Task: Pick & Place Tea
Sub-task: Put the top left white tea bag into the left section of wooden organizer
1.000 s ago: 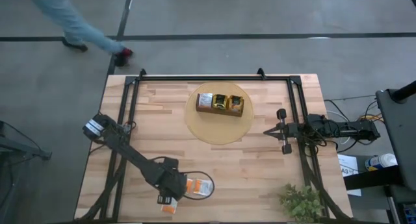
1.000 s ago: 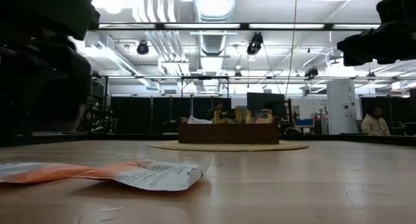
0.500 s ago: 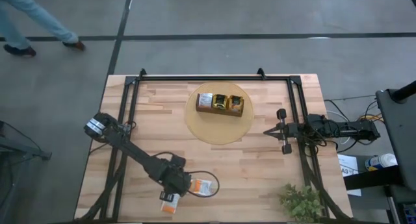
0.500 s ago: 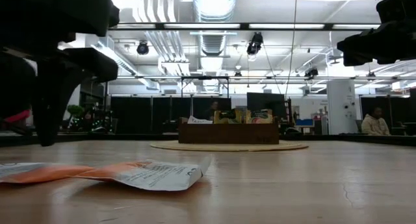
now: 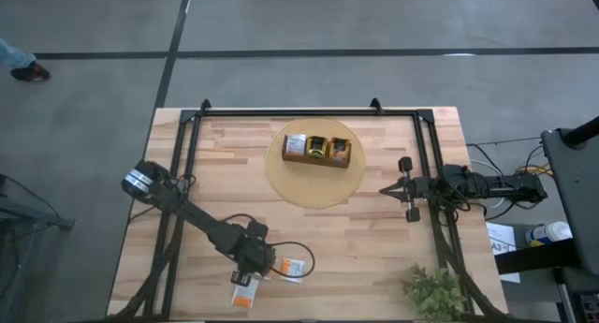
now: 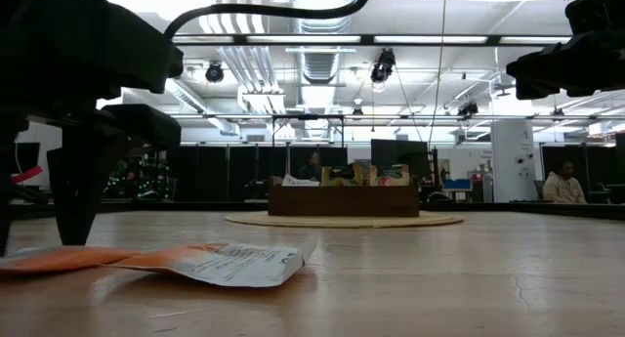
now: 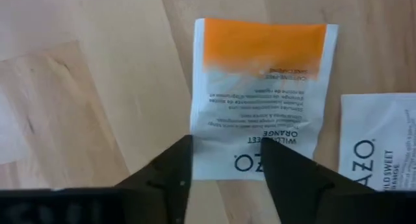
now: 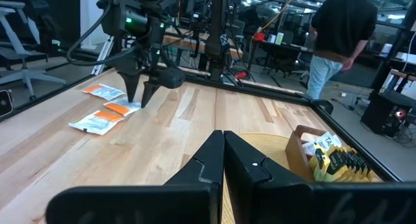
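Hovering open, the left end effector [image 7: 221, 169] straddles a white-and-orange tea packet [image 7: 260, 97] lying flat.

A pale, smooth wooden table [image 5: 374, 239] of jointed planks was seen under a matt printed paper tea packet [image 7: 260, 97], beside which matt dark fingers [image 7: 170, 175] and a second paper packet [image 7: 380, 143] were shown.
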`<action>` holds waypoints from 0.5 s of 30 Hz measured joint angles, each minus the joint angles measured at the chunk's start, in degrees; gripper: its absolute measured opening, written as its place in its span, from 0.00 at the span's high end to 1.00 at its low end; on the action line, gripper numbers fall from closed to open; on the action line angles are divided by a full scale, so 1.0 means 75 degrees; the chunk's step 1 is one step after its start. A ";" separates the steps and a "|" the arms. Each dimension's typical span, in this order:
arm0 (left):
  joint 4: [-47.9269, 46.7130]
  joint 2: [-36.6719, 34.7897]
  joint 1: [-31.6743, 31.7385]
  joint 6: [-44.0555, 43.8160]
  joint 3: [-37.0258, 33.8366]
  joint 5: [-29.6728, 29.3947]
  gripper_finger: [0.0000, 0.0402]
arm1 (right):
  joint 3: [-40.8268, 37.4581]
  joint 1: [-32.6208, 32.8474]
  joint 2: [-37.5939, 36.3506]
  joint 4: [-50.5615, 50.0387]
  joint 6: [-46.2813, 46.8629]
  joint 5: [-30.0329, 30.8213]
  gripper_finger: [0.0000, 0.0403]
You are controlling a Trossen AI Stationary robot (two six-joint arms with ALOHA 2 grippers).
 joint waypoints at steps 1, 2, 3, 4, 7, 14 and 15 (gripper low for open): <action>0.0021 0.0000 0.0006 0.0007 -0.0030 0.0003 0.60 | 0.0000 0.0000 0.0000 -0.0003 0.0000 0.0000 0.98; 0.0059 -0.0001 0.0011 0.0016 -0.0068 -0.0007 0.64 | 0.0000 0.0000 0.0000 0.0000 0.0000 0.0000 0.98; 0.0084 -0.0007 0.0014 0.0024 -0.0098 -0.0036 0.69 | -0.0002 -0.0003 0.0000 0.0000 0.0000 0.0000 0.98; 0.0097 -0.0009 0.0019 0.0026 -0.0115 -0.0047 0.75 | -0.0002 0.0000 0.0000 -0.0001 0.0000 0.0000 0.98; 0.0110 -0.0009 0.0027 0.0028 -0.0117 -0.0015 0.92 | -0.0003 -0.0002 0.0000 -0.0001 0.0000 0.0000 0.98; -0.0349 -0.0076 0.0036 0.0188 -0.0052 0.0057 0.99 | -0.0001 -0.0003 0.0000 -0.0002 0.0000 0.0000 0.98; -0.0747 -0.0129 0.0045 0.0259 -0.0005 0.0014 1.00 | -0.0001 0.0000 0.0000 0.0000 0.0000 0.0000 0.98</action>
